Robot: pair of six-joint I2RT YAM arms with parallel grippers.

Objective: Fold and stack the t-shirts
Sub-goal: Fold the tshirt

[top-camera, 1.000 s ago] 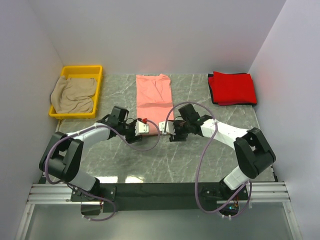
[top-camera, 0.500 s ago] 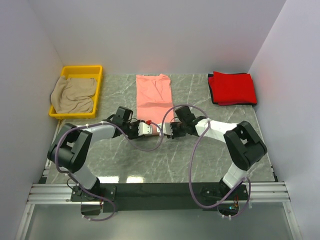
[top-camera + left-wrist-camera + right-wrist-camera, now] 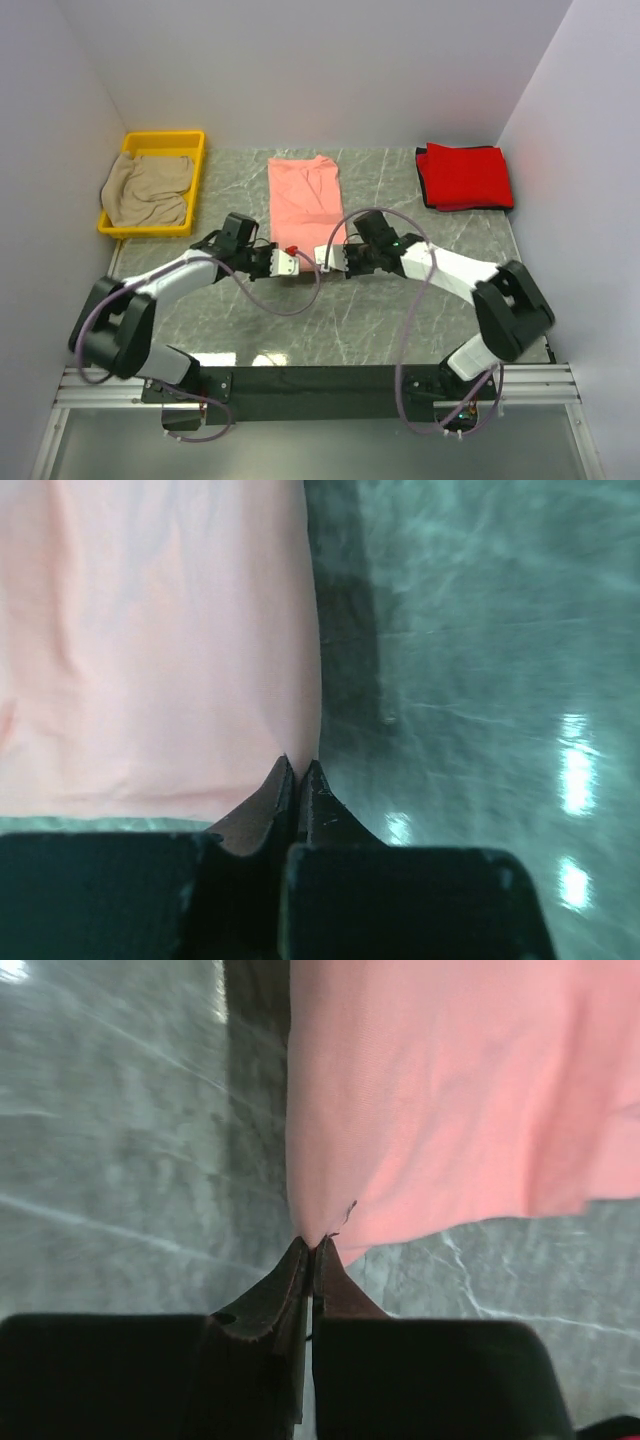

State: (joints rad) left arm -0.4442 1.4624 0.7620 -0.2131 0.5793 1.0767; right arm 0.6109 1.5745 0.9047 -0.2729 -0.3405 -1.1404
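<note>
Your left fingers (image 3: 262,805) are pressed shut with no gap, and they appear to pinch one near corner of the salmon-pink t-shirt (image 3: 304,195). Your right fingers (image 3: 270,1295) are likewise fully closed, with the other near corner drawn to a point between their tips. The shirt lies as a narrow strip in the middle of the worktop (image 3: 235,185). Its long axis runs straight away from both sets of fingers towards the far wall, so the next fold likely carries this near end forward along that line. The cloth spreads ahead and to the right of the left fingers, and ahead and to the left of the right fingers. Both arms are equally close. Well off to the left, the yellow bin (image 3: 165,134) holds the crumpled beige-tan t-shirt (image 3: 148,188). The bright red t-shirt (image 3: 463,176) lies folded far to the right.
</note>
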